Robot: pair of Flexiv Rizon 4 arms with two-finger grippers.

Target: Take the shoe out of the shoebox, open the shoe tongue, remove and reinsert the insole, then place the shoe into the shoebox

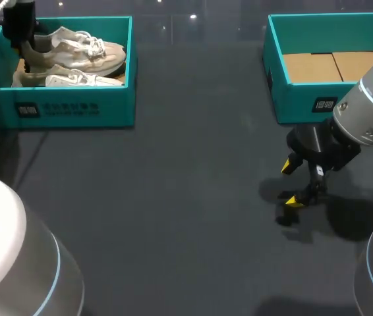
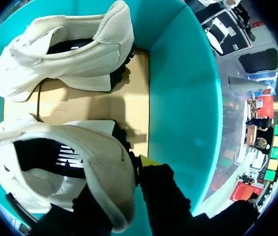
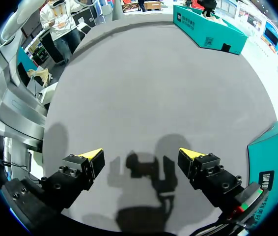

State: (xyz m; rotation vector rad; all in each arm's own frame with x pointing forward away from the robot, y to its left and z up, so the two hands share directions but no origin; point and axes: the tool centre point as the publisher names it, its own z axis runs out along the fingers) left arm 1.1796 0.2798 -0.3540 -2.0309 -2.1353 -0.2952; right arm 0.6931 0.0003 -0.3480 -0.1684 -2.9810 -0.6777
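The left teal shoebox [image 1: 68,108] holds two white and beige shoes. My left gripper [image 1: 29,58] reaches down into its far left corner. It is shut on the heel collar of the rear shoe [image 1: 84,51]. In the left wrist view one yellow-tipped finger [image 2: 149,160] presses the outside of that shoe's heel [image 2: 104,162], and the other finger is hidden inside the shoe. The second shoe [image 2: 65,54] lies on its side ahead of the gripper, on the box's cardboard floor. My right gripper [image 1: 292,183] hangs open over bare table, holding nothing; it [image 3: 141,155] casts a shadow below.
A second teal box [image 1: 298,99] stands at the back right, with only cardboard flaps inside. Its corner [image 3: 271,162] lies close beside my right gripper. The left box's teal wall [image 2: 188,98] rises close beside my left gripper. Grey table spreads between the two boxes.
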